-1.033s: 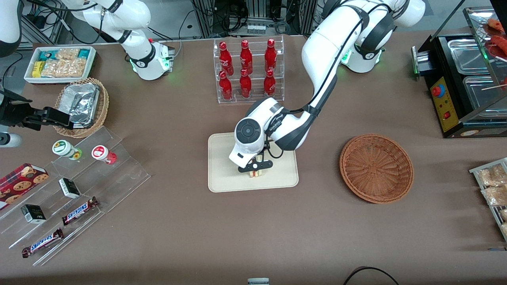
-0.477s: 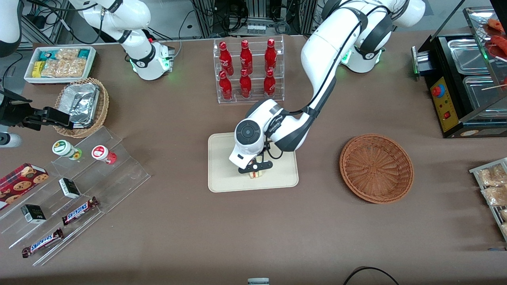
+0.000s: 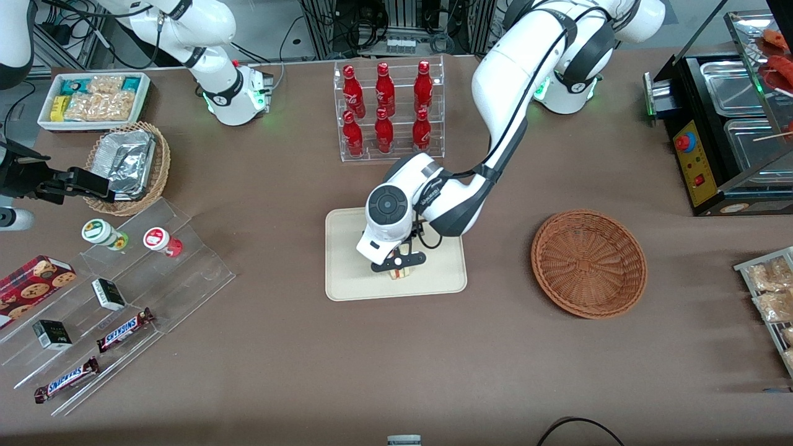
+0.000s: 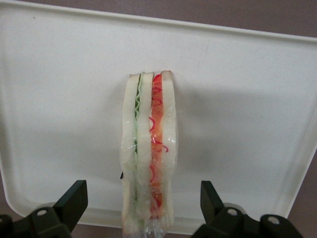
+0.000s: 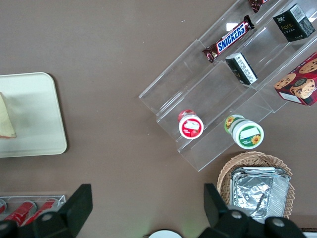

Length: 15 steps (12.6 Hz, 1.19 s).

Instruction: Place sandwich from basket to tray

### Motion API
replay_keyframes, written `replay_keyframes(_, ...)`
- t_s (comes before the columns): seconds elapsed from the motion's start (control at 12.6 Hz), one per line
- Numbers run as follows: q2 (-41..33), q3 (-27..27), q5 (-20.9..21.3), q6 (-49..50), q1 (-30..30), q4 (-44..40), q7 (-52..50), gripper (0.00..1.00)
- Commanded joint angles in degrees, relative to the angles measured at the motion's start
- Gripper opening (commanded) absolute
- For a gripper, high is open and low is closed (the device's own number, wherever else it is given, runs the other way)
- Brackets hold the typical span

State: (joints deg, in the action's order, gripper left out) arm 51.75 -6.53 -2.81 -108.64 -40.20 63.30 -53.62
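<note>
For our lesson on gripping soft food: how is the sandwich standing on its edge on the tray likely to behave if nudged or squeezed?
The sandwich stands on a narrow edge on the tray, so a sideways nudge would probably tip it. Its pale bread layers look soft, so it likely squashes under a firm squeeze. It seems film-wrapped, perhaps slightly slippery. The gripper is open, its fingers apart on either side.

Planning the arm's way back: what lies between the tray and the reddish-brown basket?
Only bare brown tablecloth separates the tray and the basket, per the front view. The gripper hangs open over the sandwich on the tray.
</note>
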Motion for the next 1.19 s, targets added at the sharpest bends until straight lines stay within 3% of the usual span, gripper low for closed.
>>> replay_keyframes(0.0,-1.48,0.03,0.00,6.58,1.25,-4.22,-0.44,1.00)
replay_keyframes(0.32,-5.77,0.03,-1.58,10.46,3.37,-5.38,0.26,1.00)
replay_keyframes(0.64,-10.08,0.47,-1.49,16.26,6.79,-5.29,7.98,1.00)
replay_keyframes(0.87,-14.73,0.56,-0.88,23.10,12.06,-4.33,16.86,1.00)
replay_keyframes(1.11,-20.88,0.64,-0.70,23.30,19.07,2.34,25.10,1.00)
